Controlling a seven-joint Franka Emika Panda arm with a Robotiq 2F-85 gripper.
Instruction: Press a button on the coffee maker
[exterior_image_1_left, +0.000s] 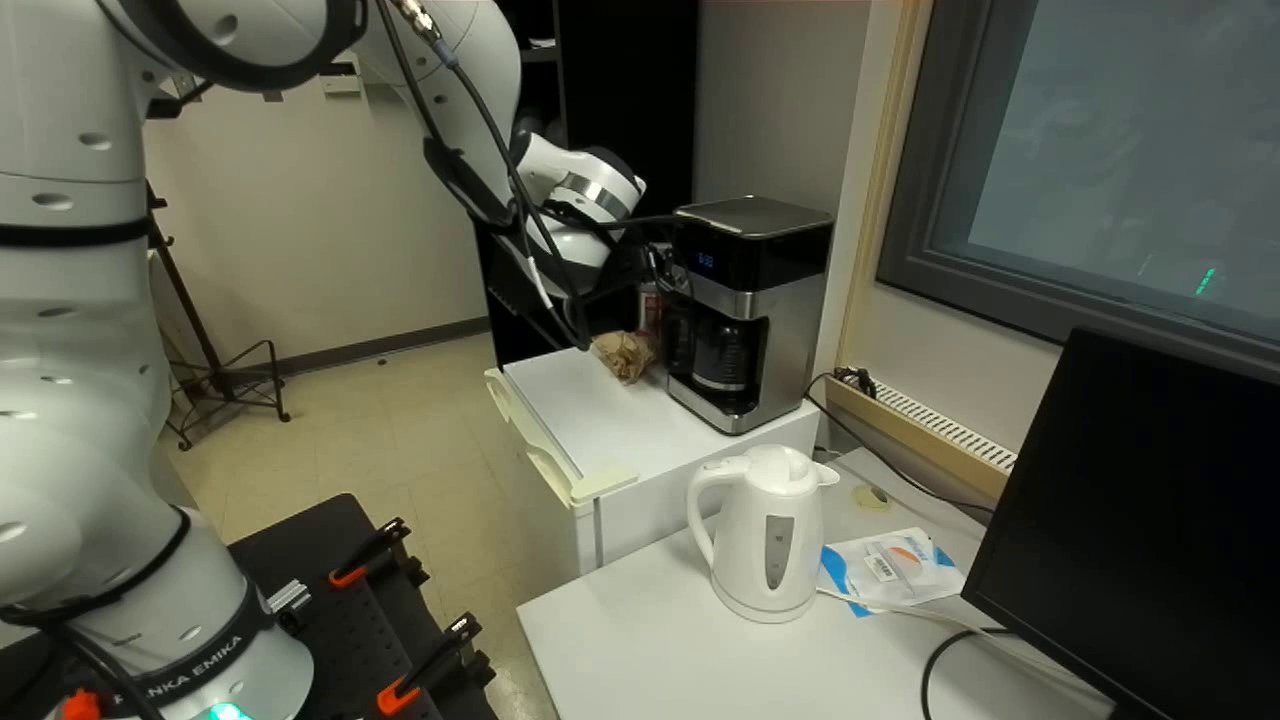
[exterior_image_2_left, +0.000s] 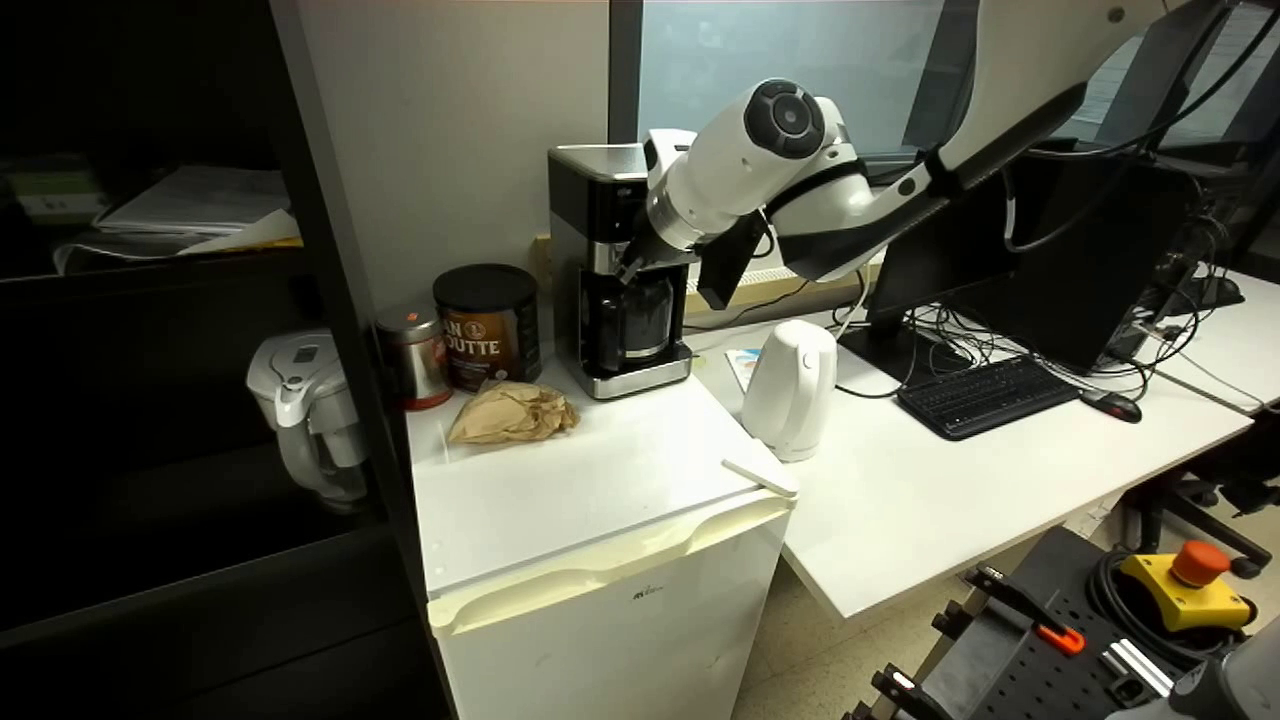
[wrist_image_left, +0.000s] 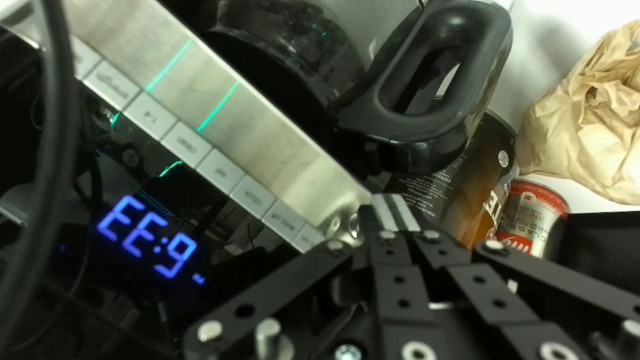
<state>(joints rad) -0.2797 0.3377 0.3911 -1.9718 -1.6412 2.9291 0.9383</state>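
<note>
Looks like an approach mostly done, with no press yet to be seen: hovers at the front of the coffee maker (exterior_image_1_left: 770, 310) standing on the white fridge (exterior_image_2_left: 610, 640), with the gripper (wrist_image_left: 394, 212) pinched together on nothing — near the end of the button row (wrist_image_left: 220, 171). Cannot tell contact from here (nor the intended button). Leaves, by all appearances, a final line-up over that row, the push itself and a retreat.

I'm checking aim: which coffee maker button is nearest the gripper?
In the wrist view, the last visible button at the row's lower right end; the others sit farther away.
</note>
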